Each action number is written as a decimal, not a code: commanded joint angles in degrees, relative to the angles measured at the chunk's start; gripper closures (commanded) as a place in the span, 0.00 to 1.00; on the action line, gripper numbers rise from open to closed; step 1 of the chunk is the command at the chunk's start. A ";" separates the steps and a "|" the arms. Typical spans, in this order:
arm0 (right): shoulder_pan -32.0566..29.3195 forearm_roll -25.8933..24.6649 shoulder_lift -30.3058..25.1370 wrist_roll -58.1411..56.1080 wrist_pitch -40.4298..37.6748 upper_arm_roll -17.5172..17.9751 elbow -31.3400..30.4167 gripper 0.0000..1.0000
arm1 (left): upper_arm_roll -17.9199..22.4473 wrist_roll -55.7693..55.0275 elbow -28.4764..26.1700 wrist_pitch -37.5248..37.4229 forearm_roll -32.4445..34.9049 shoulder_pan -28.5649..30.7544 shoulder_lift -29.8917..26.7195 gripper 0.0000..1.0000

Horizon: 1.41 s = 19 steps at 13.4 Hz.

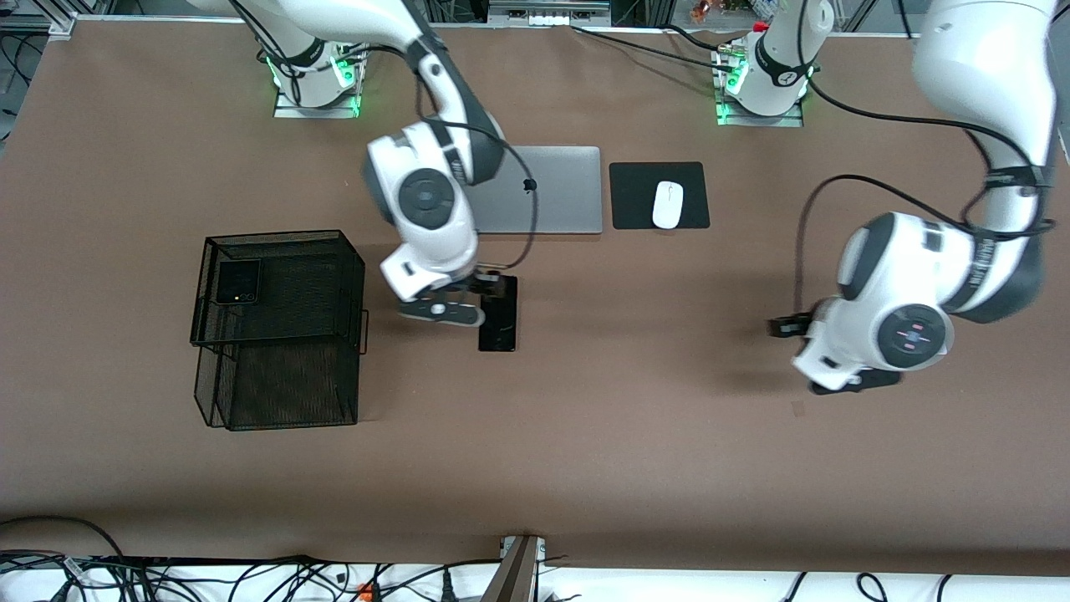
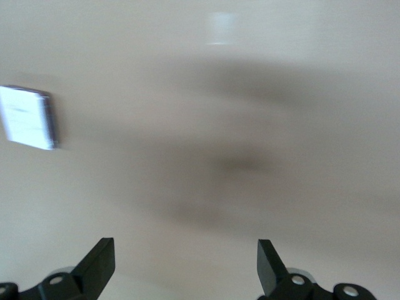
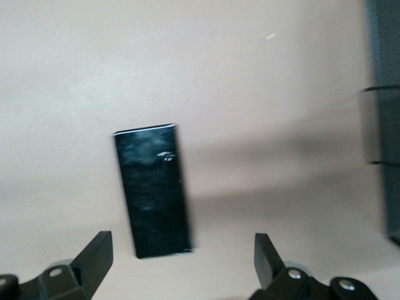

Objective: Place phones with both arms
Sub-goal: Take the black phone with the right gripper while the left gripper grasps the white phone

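Black slim phone (image 3: pixel 154 190) lies flat on the table, under the right gripper (image 3: pixel 181 265), whose fingers are spread.

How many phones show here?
3: flip phone in the mesh tray's upper tier; black slab on the table under the right gripper; a pale phone in the left wrist view.

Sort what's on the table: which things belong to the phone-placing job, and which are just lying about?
Job:
- slim black phone, on the table under the open right gripper
- black flip phone, in the mesh basket
- pale phone, seen from the open left gripper

Lying about:
- laptop
- mouse on mouse pad
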 commanded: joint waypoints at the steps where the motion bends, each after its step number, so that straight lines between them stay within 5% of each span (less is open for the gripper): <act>1: -0.07 1.19 4.99 0.97 6.11 1.42 1.62 0.00 | -0.86 7.12 -2.91 4.43 4.36 8.52 1.01 0.00; 9: 1.52 1.19 13.17 0.44 16.41 1.43 1.09 0.00 | -1.04 30.95 -23.73 45.73 7.81 29.27 1.10 0.00; 10: 1.60 1.19 13.18 0.18 16.42 1.43 1.00 0.14 | -1.04 31.04 -25.23 48.38 7.81 29.81 1.19 0.00; 12: 1.87 1.11 13.09 -0.09 16.59 1.43 0.64 0.67 | -1.04 31.22 -25.43 48.76 7.81 30.25 1.98 0.00; 14: 1.87 1.11 12.30 -0.79 15.81 1.43 0.99 0.93 | -0.95 32.35 -25.34 48.94 7.81 30.34 2.42 0.00; 19: 0.03 1.11 -1.47 -2.80 -2.35 -0.42 1.79 0.95 | -0.69 35.61 -24.72 48.94 7.90 31.04 2.42 0.00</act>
